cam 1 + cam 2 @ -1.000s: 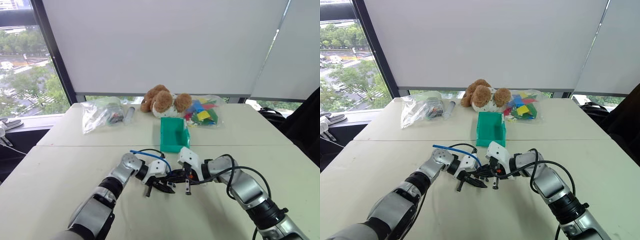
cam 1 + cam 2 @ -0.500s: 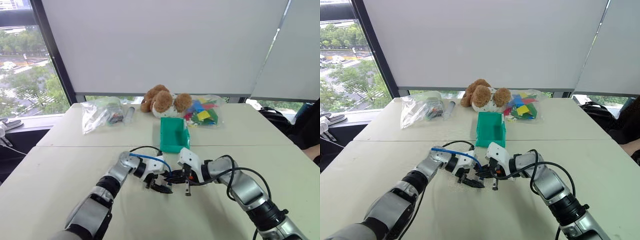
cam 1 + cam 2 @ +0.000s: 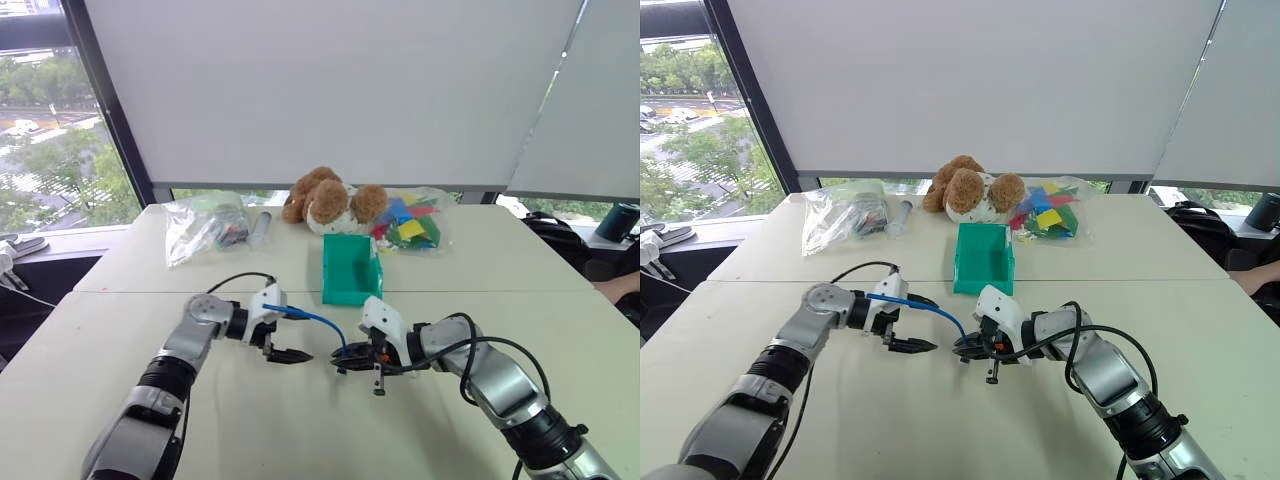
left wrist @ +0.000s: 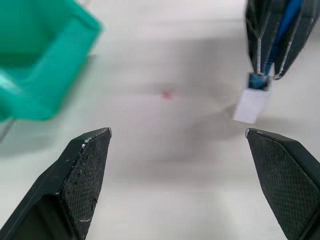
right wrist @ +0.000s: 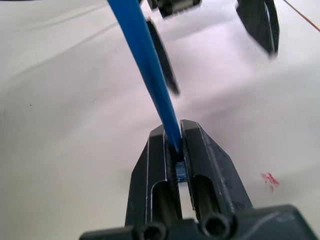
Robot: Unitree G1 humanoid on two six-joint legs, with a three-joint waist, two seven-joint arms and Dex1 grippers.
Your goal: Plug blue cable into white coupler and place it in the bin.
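Right claw (image 5: pixel 175 146) pinched tight on blue cable (image 3: pixel 311 318) near its tip, low over desk (image 3: pixel 300 425) middle. White coupler (image 4: pixel 251 105) on cable tip; plug looks done. Left claw (image 4: pixel 177 136) wide open, empty, near. Next: carry cable to green bin (image 3: pixel 347 294) toward back edge, let go inside.
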